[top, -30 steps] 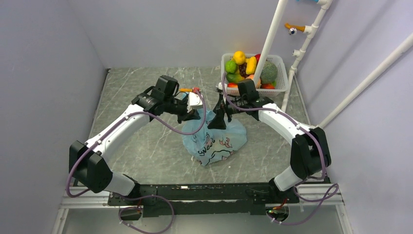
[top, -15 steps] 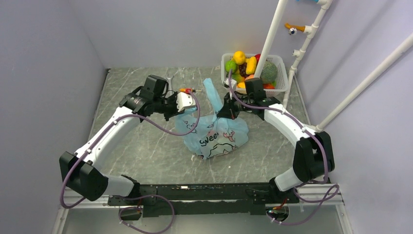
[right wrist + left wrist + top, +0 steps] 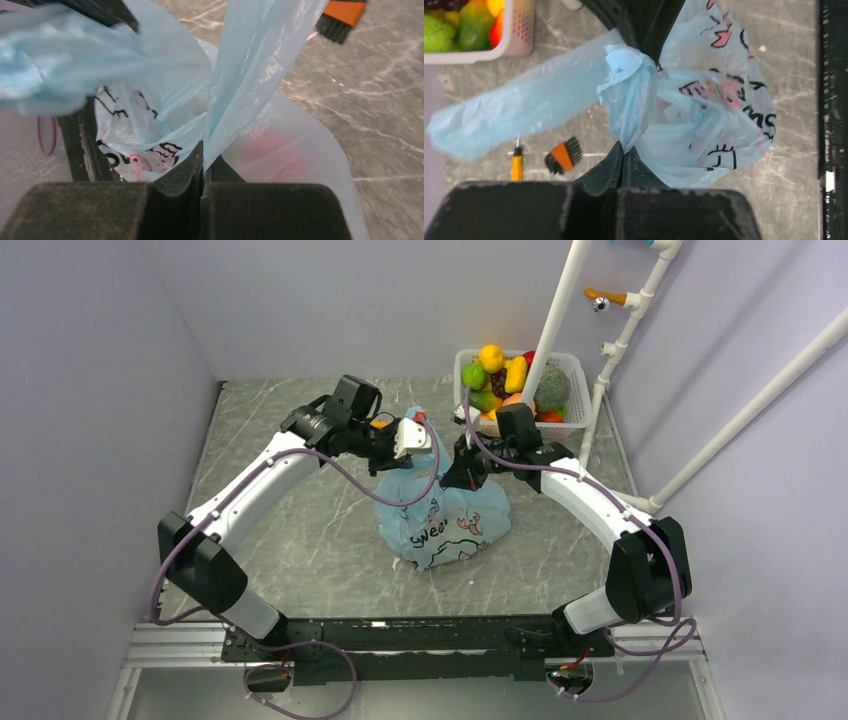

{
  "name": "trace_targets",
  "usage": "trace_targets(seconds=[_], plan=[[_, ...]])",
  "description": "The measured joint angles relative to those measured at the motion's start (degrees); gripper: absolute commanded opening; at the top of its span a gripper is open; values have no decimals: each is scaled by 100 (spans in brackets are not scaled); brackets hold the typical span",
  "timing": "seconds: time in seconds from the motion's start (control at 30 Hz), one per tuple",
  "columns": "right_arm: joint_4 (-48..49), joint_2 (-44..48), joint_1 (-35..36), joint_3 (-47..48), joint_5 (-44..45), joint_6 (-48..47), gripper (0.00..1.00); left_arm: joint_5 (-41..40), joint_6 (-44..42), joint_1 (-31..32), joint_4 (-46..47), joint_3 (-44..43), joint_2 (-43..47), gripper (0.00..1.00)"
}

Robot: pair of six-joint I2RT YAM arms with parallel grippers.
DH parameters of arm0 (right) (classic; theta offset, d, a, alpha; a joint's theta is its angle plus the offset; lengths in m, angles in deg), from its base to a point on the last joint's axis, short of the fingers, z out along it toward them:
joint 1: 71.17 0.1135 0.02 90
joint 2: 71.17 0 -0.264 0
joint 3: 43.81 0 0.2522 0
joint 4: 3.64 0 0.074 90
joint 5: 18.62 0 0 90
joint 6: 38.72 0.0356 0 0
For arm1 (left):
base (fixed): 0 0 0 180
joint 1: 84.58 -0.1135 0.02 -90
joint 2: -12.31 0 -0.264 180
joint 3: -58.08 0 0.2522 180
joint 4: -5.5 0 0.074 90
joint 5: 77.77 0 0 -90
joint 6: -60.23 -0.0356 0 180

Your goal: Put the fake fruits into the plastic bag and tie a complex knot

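The left gripper [image 3: 624, 151] and right gripper [image 3: 202, 150] stand clamped.

Light-blue cartoon-printed plastic bag [image 3: 445, 525] slumped at centre, neck bunched, lifted; glossy fake fruits [image 3: 510, 375] heaped far right corner.

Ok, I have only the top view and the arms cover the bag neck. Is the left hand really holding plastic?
Observer: Yes. The left wrist view shows the left hand shut on a fold of the bag, just under the bunched neck.
Operator: And the right hand?
Observer: Its own wrist view shows the right hand shut on a flat strip of the bag that runs up out of the picture.
Operator: Is fruit inside?
Observer: A pink shape shows through the plastic beside the right hand. I cannot tell if it is fruit or print.
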Motion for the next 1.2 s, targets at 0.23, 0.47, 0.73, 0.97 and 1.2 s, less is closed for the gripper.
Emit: trace_targets(seconds=[0.23, 0.47, 0.73, 0.97, 1.2], plan=[[66, 63, -4, -81, -791, -131, 25, 466, -42, 66, -372, -452, -584, 0], [188, 140, -28, -85, -1233, -107, 71, 461, -127, 125, -601, -627, -822, 0], [616, 181, -33, -87, -1351, 216, 77, 455, -116, 181, -476, -601, -822, 0], [898, 133, -33, -92, -1327, 446, 46, 426, -20, 304, -313, -448, -822, 0], [955, 94, -37, -107, -1113, 365, 0, 385, 28, 306, -280, -437, -815, 36]])
